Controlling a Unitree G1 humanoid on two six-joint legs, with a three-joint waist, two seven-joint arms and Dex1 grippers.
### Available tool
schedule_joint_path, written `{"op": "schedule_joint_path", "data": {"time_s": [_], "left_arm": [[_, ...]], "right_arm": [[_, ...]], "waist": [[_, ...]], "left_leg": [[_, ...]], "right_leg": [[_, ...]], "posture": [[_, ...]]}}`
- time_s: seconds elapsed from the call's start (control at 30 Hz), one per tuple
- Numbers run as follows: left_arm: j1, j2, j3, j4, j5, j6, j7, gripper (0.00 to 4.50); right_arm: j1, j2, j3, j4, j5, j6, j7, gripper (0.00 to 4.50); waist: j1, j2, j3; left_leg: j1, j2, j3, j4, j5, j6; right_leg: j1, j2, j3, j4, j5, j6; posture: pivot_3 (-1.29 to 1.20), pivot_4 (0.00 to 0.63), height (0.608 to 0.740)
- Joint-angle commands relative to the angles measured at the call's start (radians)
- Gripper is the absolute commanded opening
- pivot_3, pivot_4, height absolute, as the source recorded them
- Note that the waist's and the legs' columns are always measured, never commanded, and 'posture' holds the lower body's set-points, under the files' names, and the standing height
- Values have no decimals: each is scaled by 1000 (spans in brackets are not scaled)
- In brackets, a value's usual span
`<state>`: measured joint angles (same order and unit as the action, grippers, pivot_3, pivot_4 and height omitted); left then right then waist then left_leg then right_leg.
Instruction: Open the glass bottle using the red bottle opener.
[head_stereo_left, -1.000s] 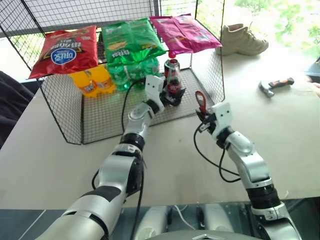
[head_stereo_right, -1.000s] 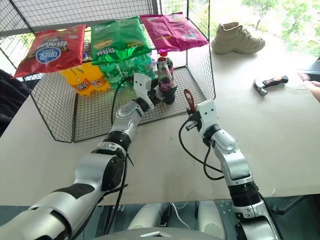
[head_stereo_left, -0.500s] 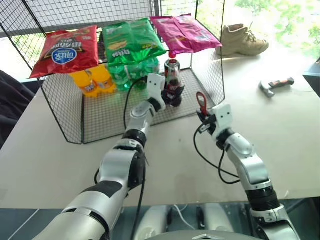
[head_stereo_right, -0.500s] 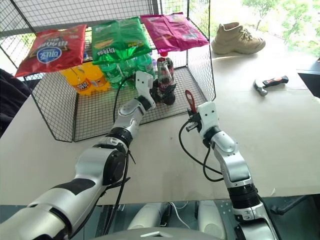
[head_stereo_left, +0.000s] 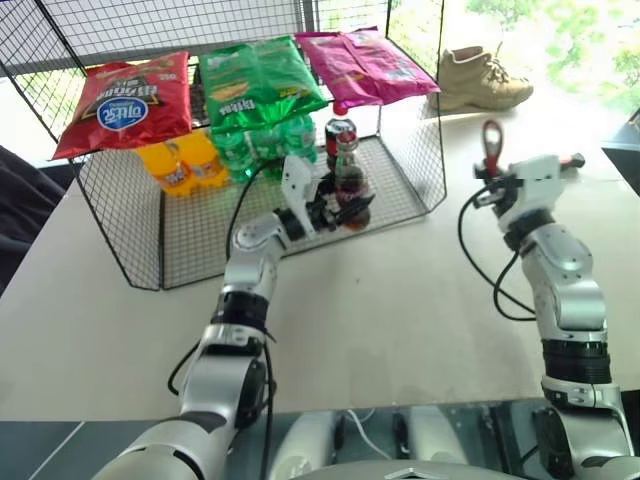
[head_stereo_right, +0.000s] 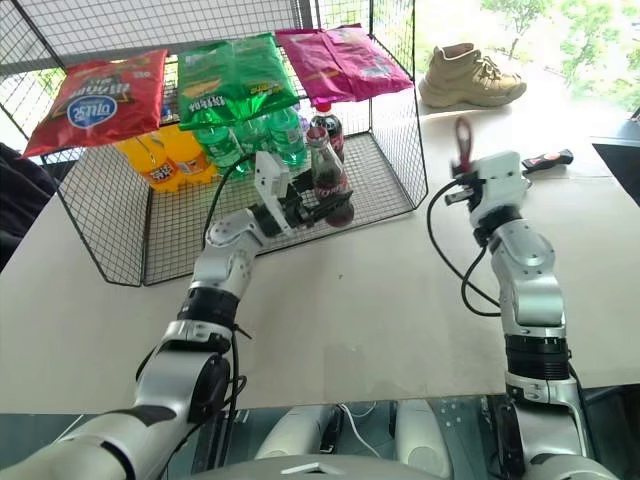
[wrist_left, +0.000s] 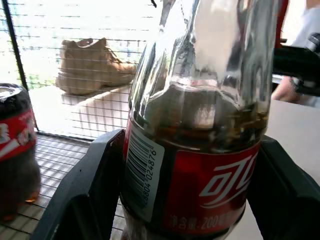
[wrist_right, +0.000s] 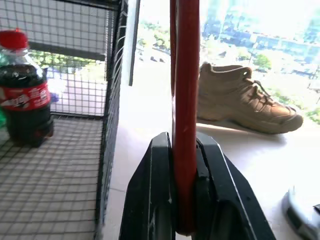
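Beside the glass bottle (wrist_left: 200, 165), its barcode (wrist_left: 141, 167).

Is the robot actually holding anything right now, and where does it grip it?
Left pincer grips the glass bottle around its labelled body. Right pincer clamps the red bottle opener by its handle, ring end up.

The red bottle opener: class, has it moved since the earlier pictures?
Yes. The red bottle opener, clamped in the right gripper, has gone up and rightward, away from the wire cage toward the shoe.

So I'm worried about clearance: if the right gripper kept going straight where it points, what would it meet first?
Probably the tan shoe on the table beyond the red bottle opener that the right gripper clamps; depth is unclear.
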<state>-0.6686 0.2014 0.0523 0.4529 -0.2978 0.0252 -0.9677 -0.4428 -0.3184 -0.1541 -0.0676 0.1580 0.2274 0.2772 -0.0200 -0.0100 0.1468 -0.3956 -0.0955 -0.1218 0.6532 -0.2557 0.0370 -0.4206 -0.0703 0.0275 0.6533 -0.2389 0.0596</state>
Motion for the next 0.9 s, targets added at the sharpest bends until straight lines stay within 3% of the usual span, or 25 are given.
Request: {"op": "schedule_joint_path", "data": {"time_s": [0.03,0.6,0.7,0.9], "left_arm": [[37,-6,-33,-178,-44,62,3,2811],[126,-13,-100,-186,0,7,41,2811],[125,-13,-95,-182,-3,-5,37,4282],[131,-15,-95,-199,3,-40,60,4439]], "right_arm": [[-15,4,5,11,1,-36,4,0],[-30,36,41,18,4,-40,-5,0],[-26,41,45,14,3,-39,-8,0],[-25,47,48,14,1,-40,-8,0]], "waist": [[0,0,0],[5,0,0],[5,0,0],[5,0,0]], "left_leg": [[0,0,0,0,0,0],[1,0,2,2,0,-1],[1,0,2,2,0,-1],[1,0,2,2,0,-1]], "right_leg": [[0,0,0,1,0,0],[0,0,1,4,0,0],[0,0,1,4,0,0],[0,0,1,4,0,0]], "posture": [[0,150,740],[0,150,740],[0,150,740],[0,150,740]]}}
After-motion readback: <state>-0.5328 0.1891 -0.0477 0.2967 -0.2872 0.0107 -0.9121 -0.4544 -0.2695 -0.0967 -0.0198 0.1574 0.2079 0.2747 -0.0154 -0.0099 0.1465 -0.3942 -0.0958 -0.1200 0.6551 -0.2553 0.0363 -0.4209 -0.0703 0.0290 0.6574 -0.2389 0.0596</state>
